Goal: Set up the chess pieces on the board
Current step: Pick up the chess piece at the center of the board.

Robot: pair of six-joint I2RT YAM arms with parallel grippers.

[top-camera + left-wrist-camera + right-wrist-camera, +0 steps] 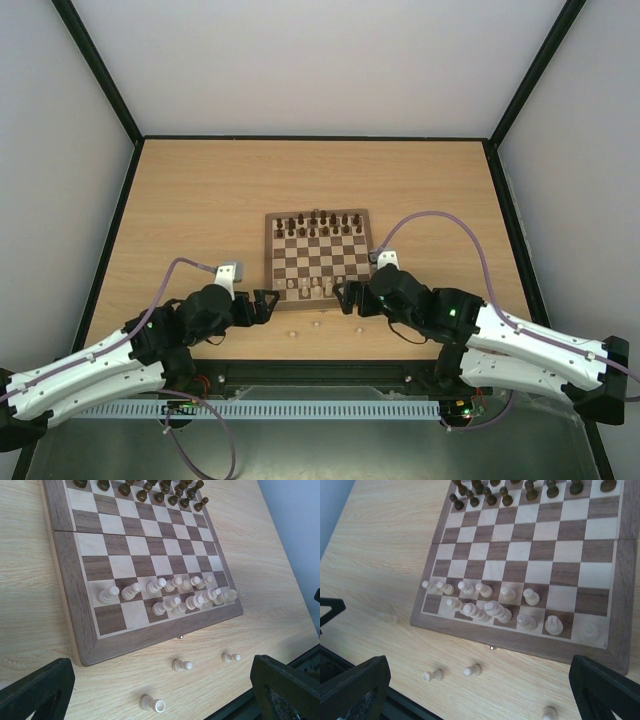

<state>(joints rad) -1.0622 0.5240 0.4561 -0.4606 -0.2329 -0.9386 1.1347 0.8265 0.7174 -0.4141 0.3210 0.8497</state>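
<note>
The board lies flat mid-table. Dark chess pieces fill its two far rows, and cream chess pieces stand on its two near rows. Three cream pieces stand loose on the table just in front of the board's near edge. They appear in the left wrist view as the loose pieces and in the right wrist view as the loose pieces. My left gripper is open over them from the left. My right gripper is open from the right, holding nothing.
The light-wood tabletop runs to black frame edges at the back and sides. A dark rail lines the near edge behind the loose pieces. Purple cables loop off both arms.
</note>
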